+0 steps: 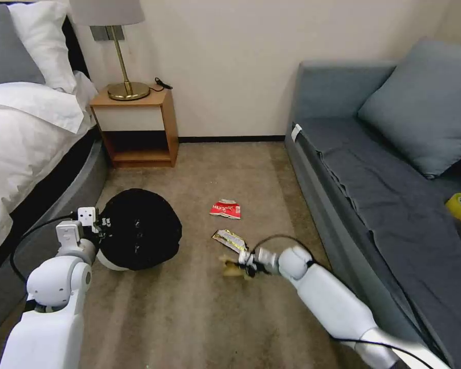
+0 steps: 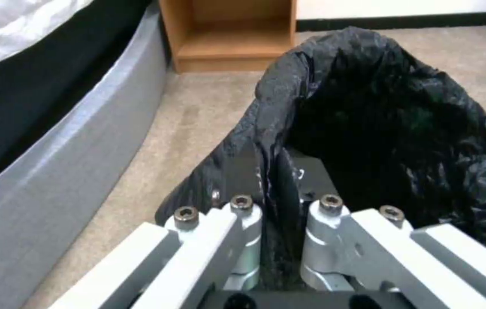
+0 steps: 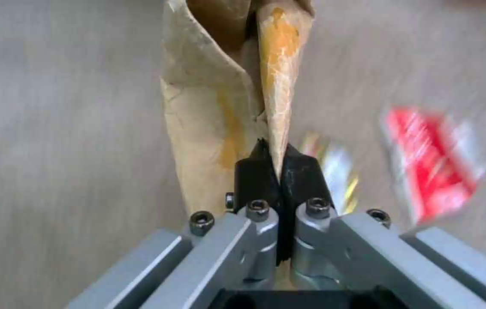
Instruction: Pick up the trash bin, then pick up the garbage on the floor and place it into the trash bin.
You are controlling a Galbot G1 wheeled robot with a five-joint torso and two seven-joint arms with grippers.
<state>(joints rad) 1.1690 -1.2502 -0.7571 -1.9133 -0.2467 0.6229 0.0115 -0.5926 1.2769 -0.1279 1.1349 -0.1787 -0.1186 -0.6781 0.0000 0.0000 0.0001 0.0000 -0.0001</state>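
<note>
Right end effector (image 3: 278, 161) pinches creased tan paper wad (image 3: 225, 98) above carpet

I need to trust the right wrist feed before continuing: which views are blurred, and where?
Right wrist view: carpet and red-white snack packet smeared by motion; the right gripper and its clamped tan paper wad stay sharp. Head view: slight blur at that wad and the moving right gripper and wrist. Left wrist view: steady, the trash bin liner dark.
</note>
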